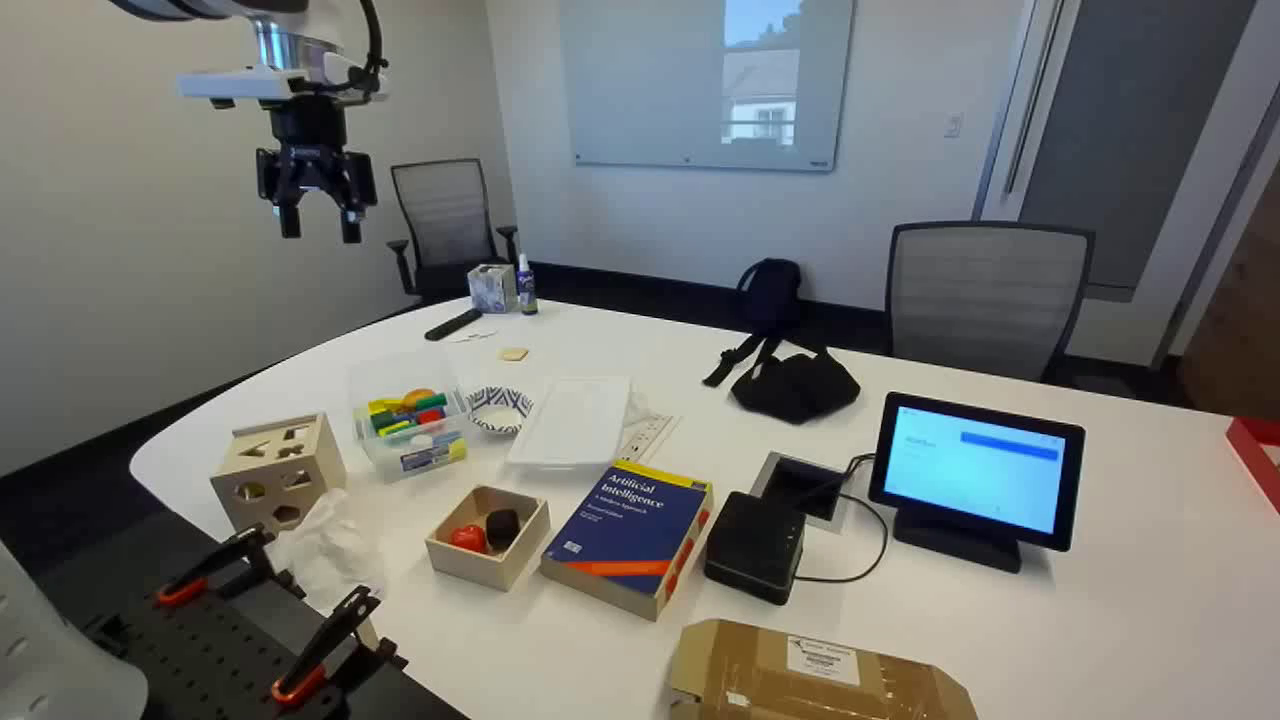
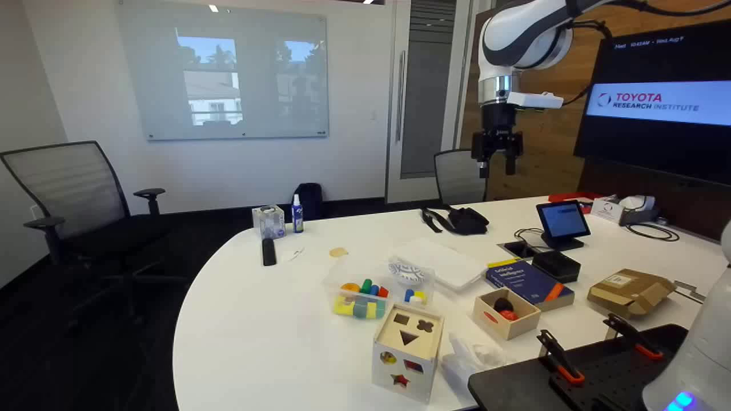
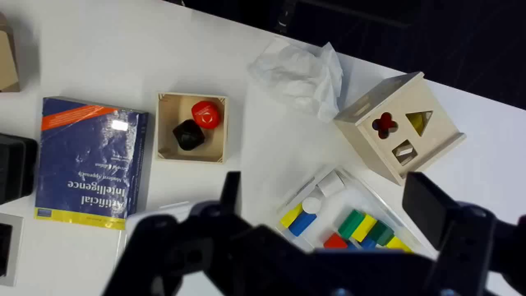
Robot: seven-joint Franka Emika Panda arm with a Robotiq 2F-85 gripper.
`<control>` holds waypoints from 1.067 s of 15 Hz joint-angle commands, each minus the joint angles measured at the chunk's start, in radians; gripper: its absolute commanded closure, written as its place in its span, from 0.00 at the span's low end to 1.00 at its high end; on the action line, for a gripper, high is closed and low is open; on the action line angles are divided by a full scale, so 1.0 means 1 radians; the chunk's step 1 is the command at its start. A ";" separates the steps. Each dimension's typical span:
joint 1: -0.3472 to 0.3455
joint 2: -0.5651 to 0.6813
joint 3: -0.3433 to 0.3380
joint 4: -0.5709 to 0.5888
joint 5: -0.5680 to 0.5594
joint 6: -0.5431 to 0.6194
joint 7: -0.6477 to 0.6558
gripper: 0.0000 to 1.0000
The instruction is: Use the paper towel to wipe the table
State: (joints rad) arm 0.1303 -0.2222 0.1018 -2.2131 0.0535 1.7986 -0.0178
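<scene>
Paper towel (image 1: pixel 328 552) lies at the near edge of the desk (image 1: pixel 720 430), right of the wooden cube (image 1: pixel 274 470) in both exterior views; finding the gripper (image 1: pixel 320 228) spread and empty, we advise lowering it onto a raised fold, clear of the cube.

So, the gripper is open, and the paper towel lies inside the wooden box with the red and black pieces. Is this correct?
No: the wrist view shows the paper towel on the table beside the shape sorter, not inside the wooden box. The gripper is open, and the box holds the red piece and black piece.
</scene>
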 commanded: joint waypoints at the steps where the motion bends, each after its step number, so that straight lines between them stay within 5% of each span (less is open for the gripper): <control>1: -0.005 0.000 0.005 0.002 0.001 -0.002 -0.001 0.00; 6: 0.012 -0.063 0.011 -0.201 0.023 0.120 -0.016 0.00; 10: 0.008 -0.084 0.017 -0.428 0.026 0.364 0.054 0.00; 15: 0.017 0.014 0.022 -0.621 0.054 0.708 0.121 0.00; 16: 0.020 0.092 0.020 -0.573 0.067 0.746 0.117 0.00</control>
State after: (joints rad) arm 0.1414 -0.2308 0.1108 -2.7888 0.0740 2.4214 0.0722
